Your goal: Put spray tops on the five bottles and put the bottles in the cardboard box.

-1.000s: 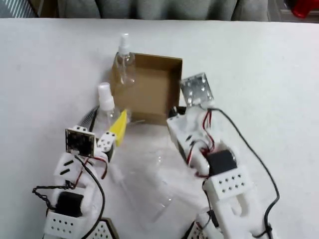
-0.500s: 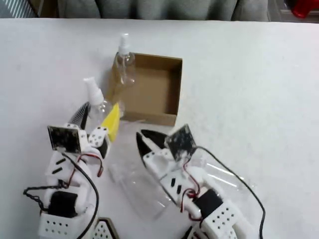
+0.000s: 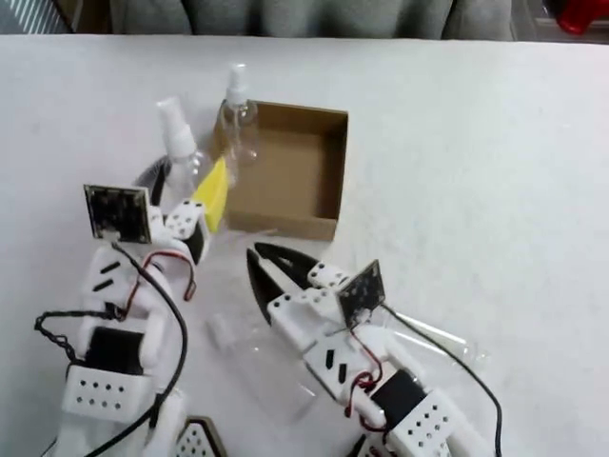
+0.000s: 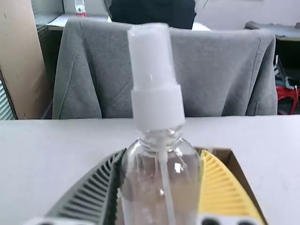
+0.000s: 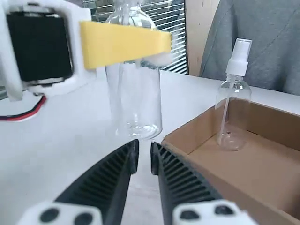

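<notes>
My left gripper (image 3: 187,173), with one yellow and one grey finger, is shut on a clear bottle (image 3: 179,143) that carries a white spray top. It holds the bottle upright just left of the cardboard box (image 3: 285,227). The left wrist view shows that bottle (image 4: 154,159) between the fingers. A second bottle with a spray top (image 3: 237,116) stands in the box's far left corner. My right gripper (image 3: 259,259) with black fingers sits in front of the box, closed to a narrow slit with nothing in it (image 5: 144,151), pointing at the held bottle (image 5: 136,93).
Clear bottles without tops lie on the table around the right arm (image 3: 433,335) and between the arms (image 3: 276,367). A small white piece (image 3: 221,329) lies near them. Grey chair backs stand beyond the table's far edge (image 3: 285,14).
The left arm raised its bottle and carried it away from me, alongside the box's left wall. The right arm drew back from the box and swung left, its gripper now in front of the box.
</notes>
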